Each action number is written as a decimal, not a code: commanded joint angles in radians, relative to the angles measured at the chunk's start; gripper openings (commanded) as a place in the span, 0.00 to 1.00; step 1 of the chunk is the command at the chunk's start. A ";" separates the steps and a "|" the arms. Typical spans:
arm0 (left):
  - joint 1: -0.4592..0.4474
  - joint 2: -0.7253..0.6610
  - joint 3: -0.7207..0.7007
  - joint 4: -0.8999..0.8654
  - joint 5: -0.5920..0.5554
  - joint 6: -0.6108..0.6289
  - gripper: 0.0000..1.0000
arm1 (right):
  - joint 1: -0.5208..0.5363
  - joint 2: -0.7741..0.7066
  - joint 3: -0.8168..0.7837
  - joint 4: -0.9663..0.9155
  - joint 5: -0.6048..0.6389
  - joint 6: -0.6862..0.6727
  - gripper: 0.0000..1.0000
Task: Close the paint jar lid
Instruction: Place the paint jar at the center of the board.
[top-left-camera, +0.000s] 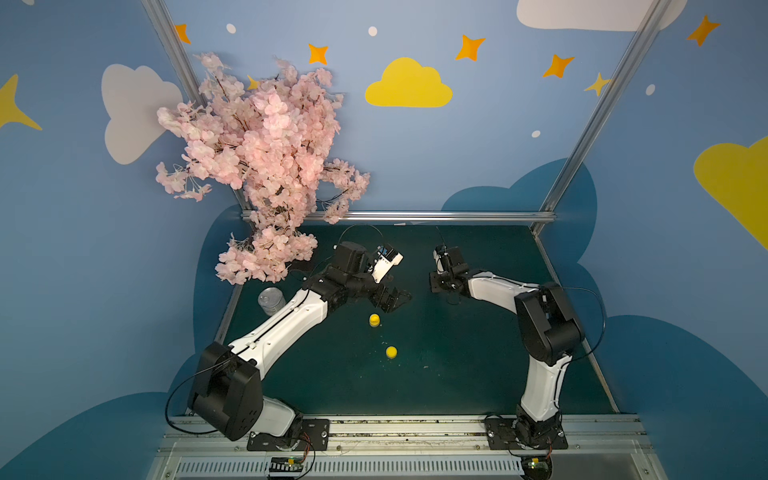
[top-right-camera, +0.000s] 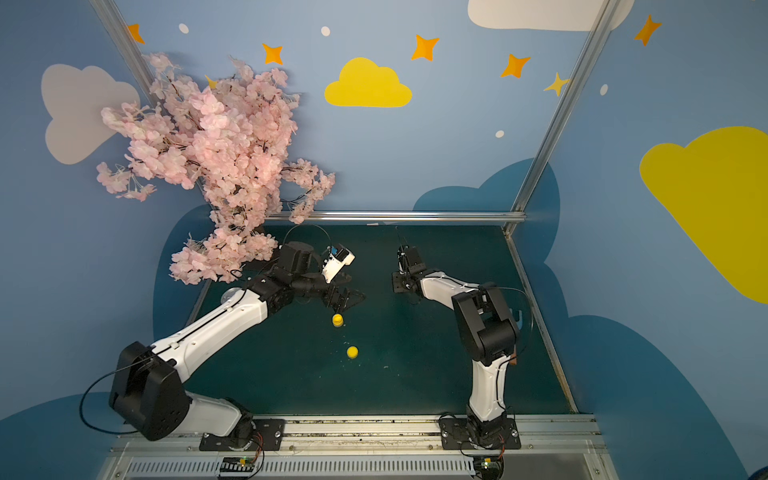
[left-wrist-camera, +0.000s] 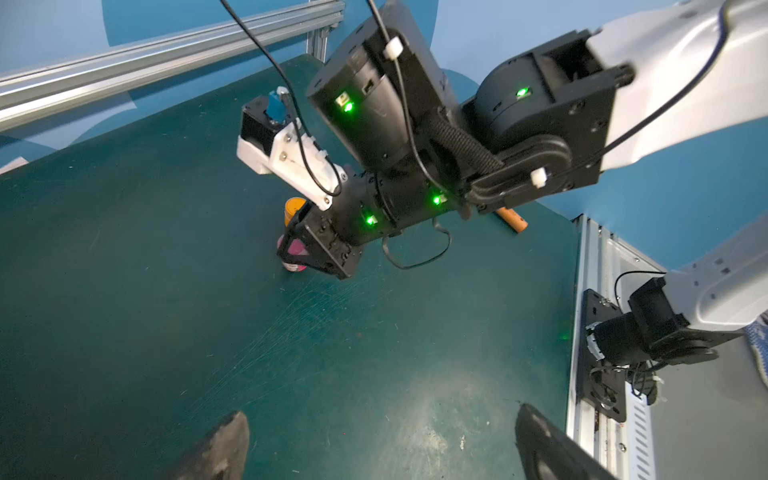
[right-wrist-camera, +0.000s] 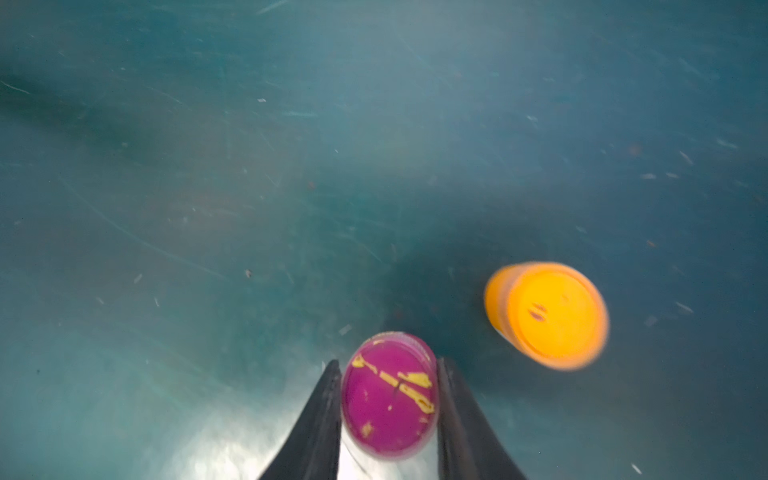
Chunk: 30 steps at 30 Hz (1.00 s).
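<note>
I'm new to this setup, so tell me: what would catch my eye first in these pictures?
The big pink blossom tree in the far left corner of the table stands out first. Then, in the right wrist view, the right hand is shut around a purple jar smeared with yellow, with an orange jar standing beside it, apart.

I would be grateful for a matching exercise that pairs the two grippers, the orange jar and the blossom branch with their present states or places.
Things:
1. left gripper
2. right gripper
3. orange jar
4. blossom branch

States or places:
A. closed on the magenta jar
B. at the far left corner of the green mat
C. open, holding nothing
D. standing free on the green mat, beside the magenta jar

Pairs: 1-C; 2-A; 3-D; 4-B
</note>
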<state>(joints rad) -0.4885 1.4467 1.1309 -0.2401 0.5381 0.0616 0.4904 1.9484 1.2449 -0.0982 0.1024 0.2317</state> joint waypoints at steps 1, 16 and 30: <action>0.019 0.016 0.023 -0.031 0.060 -0.046 1.00 | 0.013 0.017 0.049 0.039 0.024 0.001 0.00; 0.028 0.000 0.006 0.009 0.101 -0.078 1.00 | 0.010 0.173 0.306 -0.236 0.063 0.028 0.00; 0.031 -0.018 -0.002 0.013 0.131 -0.079 1.00 | 0.020 0.187 0.318 -0.260 0.104 0.114 0.00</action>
<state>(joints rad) -0.4610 1.4525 1.1332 -0.2306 0.6281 -0.0154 0.5060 2.1113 1.5269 -0.3092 0.1741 0.3077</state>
